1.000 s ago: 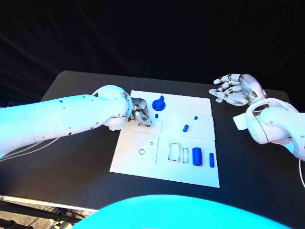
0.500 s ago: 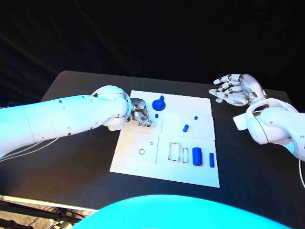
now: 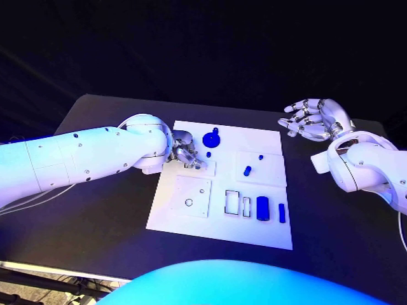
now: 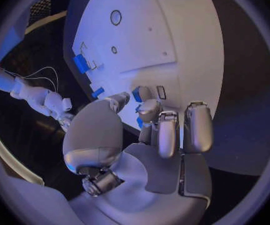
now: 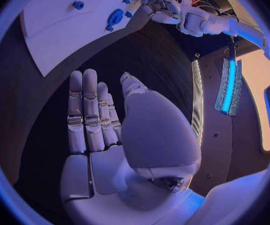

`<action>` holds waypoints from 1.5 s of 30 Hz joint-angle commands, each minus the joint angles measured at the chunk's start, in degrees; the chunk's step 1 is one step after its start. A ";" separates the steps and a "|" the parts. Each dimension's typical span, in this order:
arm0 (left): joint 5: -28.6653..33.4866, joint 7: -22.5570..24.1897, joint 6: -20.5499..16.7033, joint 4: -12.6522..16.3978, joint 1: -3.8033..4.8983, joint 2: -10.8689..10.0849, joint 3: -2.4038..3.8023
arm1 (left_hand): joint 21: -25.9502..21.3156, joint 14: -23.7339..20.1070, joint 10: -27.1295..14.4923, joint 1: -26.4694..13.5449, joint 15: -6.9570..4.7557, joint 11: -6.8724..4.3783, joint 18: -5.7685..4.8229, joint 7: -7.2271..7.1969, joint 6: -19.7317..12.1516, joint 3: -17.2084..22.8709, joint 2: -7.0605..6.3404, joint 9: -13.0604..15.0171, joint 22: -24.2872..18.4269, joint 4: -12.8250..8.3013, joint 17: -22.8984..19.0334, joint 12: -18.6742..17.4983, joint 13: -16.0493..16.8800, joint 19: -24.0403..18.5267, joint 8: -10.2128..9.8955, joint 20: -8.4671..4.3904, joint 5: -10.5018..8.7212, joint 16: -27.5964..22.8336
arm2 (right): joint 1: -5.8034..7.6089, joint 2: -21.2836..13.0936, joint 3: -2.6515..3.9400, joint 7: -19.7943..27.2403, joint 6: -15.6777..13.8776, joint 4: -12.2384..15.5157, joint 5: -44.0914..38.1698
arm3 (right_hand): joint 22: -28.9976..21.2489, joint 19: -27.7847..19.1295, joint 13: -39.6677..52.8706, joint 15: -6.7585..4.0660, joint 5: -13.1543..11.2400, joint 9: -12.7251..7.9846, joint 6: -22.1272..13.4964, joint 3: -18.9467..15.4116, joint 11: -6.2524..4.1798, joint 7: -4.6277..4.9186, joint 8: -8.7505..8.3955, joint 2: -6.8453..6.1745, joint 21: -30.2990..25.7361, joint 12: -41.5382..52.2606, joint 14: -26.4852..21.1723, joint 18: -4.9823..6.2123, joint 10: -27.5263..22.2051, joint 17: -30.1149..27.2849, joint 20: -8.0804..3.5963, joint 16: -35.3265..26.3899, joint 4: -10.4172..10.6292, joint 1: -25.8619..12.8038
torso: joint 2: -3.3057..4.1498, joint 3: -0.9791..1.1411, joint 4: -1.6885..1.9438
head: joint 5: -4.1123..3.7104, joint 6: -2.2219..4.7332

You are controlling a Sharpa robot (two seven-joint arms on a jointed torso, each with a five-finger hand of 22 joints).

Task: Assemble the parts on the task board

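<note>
On task board (image 3: 259,229) near its far-left corner: small blue part (image 4: 137,94) at left hand (image 3: 187,151) fingertips, pinch unclear. Looks light, rigid, prob slippery — take by sides. Right hand (image 3: 311,119) open, off board's far-right corner.

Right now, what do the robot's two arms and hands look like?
Both arms are smooth, rounded white shells with small dark dots along the left arm. The left hand and right hand are silver metal, with segmented fingers and pale palm covers. A thin cable trails beside the right arm.
</note>
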 commanded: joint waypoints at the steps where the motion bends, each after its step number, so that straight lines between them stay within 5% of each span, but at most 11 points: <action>1: 0.77 -0.10 -1.29 0.54 0.02 -0.15 0.43 | -0.16 5.96 -0.57 -0.51 -0.25 -0.29 -0.72 0.22 -0.20 -0.70 -0.06 -0.07 -0.28 0.05 15.09 -0.82 -0.88 0.05 -0.35 0.09 -0.33 0.22 | -0.08 0.04 0.01 0.55 0.66 0.01 -0.19 | -0.13 0.20 -0.09 0.07 0.14 -0.07 -0.26 -0.10 0.15 0.78 0.38 0.12 -0.37 -0.14 0.42 0.65 -0.12 0.12 0.39 -0.41 0.13 -0.71 | -0.03 -0.04 0.00 | -0.01 0.12; 9: 3.56 -0.39 -1.87 0.68 0.32 -1.22 2.99 | -1.60 5.16 -4.24 0.00 0.42 0.66 -0.09 1.31 -3.35 -3.24 -0.47 0.27 -3.35 0.06 12.65 -3.63 -5.23 -2.19 -0.91 0.66 -0.39 -1.09 | -0.16 0.22 0.01 0.57 0.71 -0.16 -0.10 | -0.13 0.20 -0.09 0.07 0.14 -0.07 -0.26 -0.10 0.15 0.78 0.38 0.12 -0.37 -0.14 0.42 0.65 -0.12 0.12 0.39 -0.41 0.13 -0.71 | -0.07 -0.03 0.07 | -0.08 0.60; 13: 4.28 -0.48 -2.07 -0.79 1.75 -1.54 3.86 | -3.02 4.22 -8.27 0.78 1.73 2.19 0.45 3.04 -6.95 -5.21 0.17 -0.50 -6.04 0.08 10.11 -6.19 -9.28 -4.24 -3.29 1.77 -0.30 -2.55 | -0.17 0.26 0.01 0.56 0.72 -0.21 -0.08 | -0.13 0.20 -0.09 0.07 0.14 -0.07 -0.26 -0.10 0.15 0.78 0.38 0.12 -0.37 -0.14 0.42 0.65 -0.12 0.12 0.39 -0.41 0.13 -0.71 | -0.07 0.03 -0.01 | 0.01 0.99; 15: 4.35 -0.45 -2.28 -1.86 2.47 -1.49 4.06 | -3.62 3.88 -10.52 1.74 2.84 3.53 0.66 4.58 -9.75 -6.26 0.73 -2.30 -7.08 0.06 9.31 -7.65 -11.79 -5.02 -6.64 2.65 -0.19 -3.01 | -0.17 0.27 0.01 0.53 0.72 -0.23 -0.07 | -0.13 0.20 -0.09 0.07 0.14 -0.07 -0.26 -0.10 0.15 0.78 0.38 0.12 -0.37 -0.14 0.42 0.65 -0.12 0.12 0.39 -0.41 0.13 -0.71 | 0.05 0.06 -0.02 | -0.05 1.22; 22: 4.72 -0.10 -3.12 -5.86 3.92 -0.30 4.29 | -4.43 3.42 -12.43 4.80 4.11 4.87 1.02 6.10 -11.05 -7.67 1.30 -4.96 -8.47 0.01 8.23 -8.56 -13.93 -6.06 -10.42 3.95 0.36 -3.59 | -0.19 0.35 0.01 0.67 0.75 -0.18 -0.09 | -0.20 0.22 -0.14 0.08 0.15 -0.09 -0.28 -0.14 0.15 0.78 0.41 0.15 -0.43 -0.11 0.44 0.65 -0.15 0.18 0.41 -0.53 0.10 -0.87 | 0.17 0.09 -0.17 | -0.11 1.82; 29: 5.02 0.09 -2.59 -9.97 4.80 1.68 4.29 | -4.38 3.42 -12.39 5.18 4.19 4.95 0.99 6.17 -10.96 -7.77 1.42 -5.17 -8.30 0.01 8.26 -8.41 -13.76 -5.95 -10.63 4.05 0.46 -3.57 | -0.22 0.35 0.01 0.71 0.56 -0.09 -0.15 | -0.22 0.21 -0.16 0.08 0.15 -0.09 -0.29 -0.15 0.15 0.78 0.42 0.14 -0.45 -0.12 0.42 0.65 -0.17 0.19 0.41 -0.56 0.07 -0.87 | 0.10 0.16 0.13 | -0.09 1.89; 45: 4.70 0.21 2.58 -18.91 5.20 7.12 3.05 | -4.42 3.41 -12.51 5.48 4.25 4.95 1.01 6.11 -10.37 -7.86 1.90 -5.37 -8.32 0.06 8.27 -8.37 -13.86 -5.98 -10.65 4.16 0.63 -3.55 | -0.22 0.11 0.02 0.75 0.42 0.21 -0.20 | -0.27 0.20 -0.20 0.09 0.17 -0.10 -0.29 -0.14 0.15 0.78 0.44 0.15 -0.49 -0.13 0.39 0.65 -0.23 0.21 0.42 -0.65 0.03 -0.85 | 0.10 0.07 -0.07 | 0.02 1.86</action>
